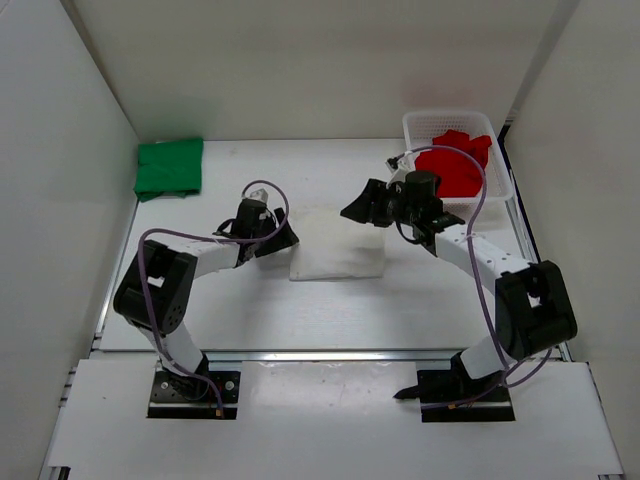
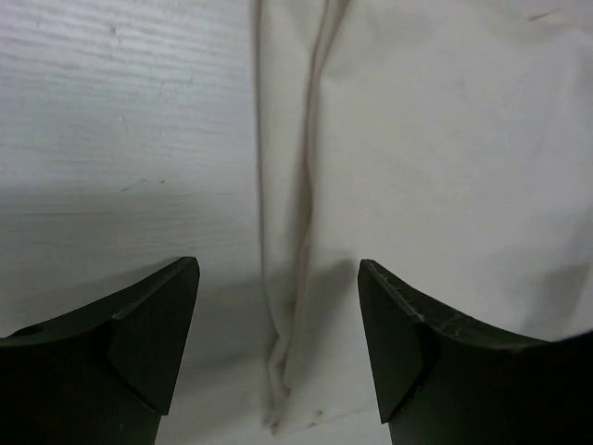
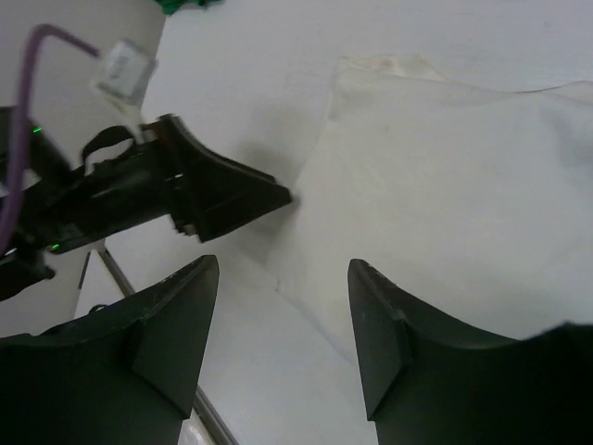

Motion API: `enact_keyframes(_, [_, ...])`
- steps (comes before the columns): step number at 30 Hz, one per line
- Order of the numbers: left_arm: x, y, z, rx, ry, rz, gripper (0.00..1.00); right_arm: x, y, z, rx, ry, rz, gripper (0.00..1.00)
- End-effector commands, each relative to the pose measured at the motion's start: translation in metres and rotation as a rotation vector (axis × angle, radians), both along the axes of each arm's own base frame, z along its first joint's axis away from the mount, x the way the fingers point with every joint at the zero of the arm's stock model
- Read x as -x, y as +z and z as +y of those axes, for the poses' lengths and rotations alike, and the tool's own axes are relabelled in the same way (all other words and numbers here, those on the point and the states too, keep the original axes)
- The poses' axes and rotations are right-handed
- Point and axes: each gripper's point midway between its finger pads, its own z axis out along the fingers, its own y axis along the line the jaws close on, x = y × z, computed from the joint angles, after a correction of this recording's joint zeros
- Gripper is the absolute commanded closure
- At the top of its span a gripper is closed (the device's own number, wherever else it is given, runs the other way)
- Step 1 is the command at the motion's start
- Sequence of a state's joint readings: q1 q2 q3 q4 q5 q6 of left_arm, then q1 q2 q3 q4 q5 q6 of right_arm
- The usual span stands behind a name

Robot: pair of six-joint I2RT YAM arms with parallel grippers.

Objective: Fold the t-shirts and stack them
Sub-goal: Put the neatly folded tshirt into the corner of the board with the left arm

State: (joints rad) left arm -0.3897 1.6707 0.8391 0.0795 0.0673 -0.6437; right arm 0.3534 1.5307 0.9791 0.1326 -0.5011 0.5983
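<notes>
The white t-shirt lies folded into a rectangle mid-table. My left gripper is open and empty, low at the shirt's left edge; in the left wrist view the shirt's folded edge runs between the fingers. My right gripper is open and empty above the shirt's far right corner; its wrist view shows the white shirt and the left gripper. The green t-shirt lies folded at the far left. The red t-shirt sits crumpled in the basket.
The white mesh basket stands at the far right against the wall. White walls close in the table on the left, back and right. Purple cables loop over both arms.
</notes>
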Motion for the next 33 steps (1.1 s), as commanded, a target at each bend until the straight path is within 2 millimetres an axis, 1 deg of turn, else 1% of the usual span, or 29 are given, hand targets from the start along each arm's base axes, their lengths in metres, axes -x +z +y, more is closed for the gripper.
enact_keyframes(1, [0.008,-0.019,-0.001,-0.025,-0.035,0.052,0.2,0.02,0.019,0.017,-0.062,0.06,-0.069,0.43])
enact_keyframes(2, [0.007,-0.025,-0.007,-0.016,-0.044,0.061,0.2,0.025,0.026,0.021,-0.062,0.07,-0.089,0.43])
enact_keyframes(4, [0.009,-0.038,-0.018,0.031,-0.073,0.091,0.24,0.034,0.022,0.019,-0.067,0.074,-0.085,0.43])
enact_keyframes(5, [0.011,-0.037,-0.029,0.068,-0.105,0.097,0.31,0.038,0.019,0.018,-0.069,0.074,-0.077,0.43])
enact_keyframes(6, [0.006,-0.04,-0.038,0.083,-0.115,0.093,0.36,0.041,0.02,0.016,-0.071,0.076,-0.083,0.42])
enact_keyframes(7, [0.005,-0.045,-0.044,0.101,-0.139,0.104,0.38,0.041,0.021,0.014,-0.07,0.074,-0.088,0.42])
enact_keyframes(8, [0.006,-0.045,-0.056,0.118,-0.16,0.108,0.45,0.043,0.018,0.012,-0.069,0.069,-0.08,0.43])
enact_keyframes(9, [0.002,-0.048,-0.063,0.128,-0.165,0.112,0.51,0.044,0.022,0.01,-0.069,0.071,-0.096,0.43])
enact_keyframes(11, [-0.004,-0.044,-0.077,0.152,-0.179,0.094,0.72,0.05,0.013,0.003,-0.073,0.064,-0.073,0.43])
enact_keyframes(12, [-0.011,-0.038,-0.082,0.169,-0.176,0.074,0.82,0.051,0.016,0.001,-0.081,0.064,-0.08,0.44])
enact_keyframes(13, [-0.021,-0.028,-0.084,0.176,-0.164,0.046,0.86,0.054,0.016,-0.003,-0.078,0.061,-0.082,0.44])
enact_keyframes(14, [-0.027,-0.024,-0.084,0.181,-0.151,0.037,0.94,0.058,0.01,-0.005,-0.069,0.054,-0.073,0.44])
enact_keyframes(15, [-0.038,-0.015,-0.085,0.183,-0.14,0.02,1.0,0.061,0.011,-0.006,-0.062,0.043,-0.082,0.44])
enact_keyframes(16, [-0.052,-0.003,-0.081,0.187,-0.126,-0.002,1.0,0.068,0.011,-0.008,-0.062,0.035,-0.088,0.44])
enact_keyframes(17, [-0.058,0.003,-0.082,0.184,-0.128,-0.015,1.0,0.076,0.001,-0.008,-0.05,0.045,-0.077,0.44])
enact_keyframes(19, [-0.089,0.038,-0.072,0.215,-0.101,-0.082,1.0,0.084,0.0,-0.016,-0.056,0.016,-0.09,0.44])
enact_keyframes(20, [-0.1,0.051,-0.07,0.234,-0.1,-0.101,1.0,0.087,-0.001,-0.022,-0.06,-0.002,-0.095,0.45])
enact_keyframes(21, [-0.114,0.06,-0.057,0.244,-0.077,-0.113,1.0,0.093,-0.008,-0.023,-0.059,0.003,-0.086,0.44])
enact_keyframes(22, [-0.129,0.078,-0.045,0.247,-0.063,-0.147,1.0,0.093,-0.012,-0.029,-0.057,-0.01,-0.074,0.45])
enact_keyframes(23, [-0.141,0.091,-0.038,0.255,-0.049,-0.157,1.0,0.093,-0.015,-0.033,-0.053,-0.018,-0.072,0.45])
enact_keyframes(24, [-0.152,0.102,-0.024,0.257,-0.038,-0.182,1.0,0.096,-0.024,-0.035,-0.046,-0.015,-0.052,0.45])
enact_keyframes(26, [-0.182,0.138,0.016,0.263,0.019,-0.244,1.0,0.094,-0.032,-0.039,-0.042,-0.016,-0.026,0.45])
enact_keyframes(27, [-0.204,0.165,0.069,0.305,0.093,-0.292,1.0,0.094,-0.042,-0.038,-0.033,-0.003,-0.001,0.45])
enact_keyframes(28, [-0.209,0.173,0.087,0.312,0.127,-0.307,1.0,0.095,-0.044,-0.037,-0.033,0.006,0.006,0.45])
enact_keyframes(29, [-0.211,0.173,0.099,0.323,0.139,-0.305,1.0,0.095,-0.045,-0.035,-0.029,0.014,0.013,0.45])
enact_keyframes(30, [-0.219,0.187,0.14,0.33,0.204,-0.336,1.0,0.096,-0.049,-0.033,-0.028,0.02,0.028,0.45])
enact_keyframes(31, [-0.218,0.192,0.154,0.333,0.221,-0.346,1.0,0.099,-0.056,-0.03,-0.014,0.036,0.045,0.45])
enact_keyframes(32, [-0.219,0.195,0.187,0.327,0.28,-0.358,1.0,0.097,-0.052,-0.027,-0.02,0.043,0.033,0.46])
enact_keyframes(33, [-0.214,0.197,0.215,0.319,0.337,-0.373,1.0,0.099,-0.054,-0.022,-0.016,0.063,0.037,0.45])
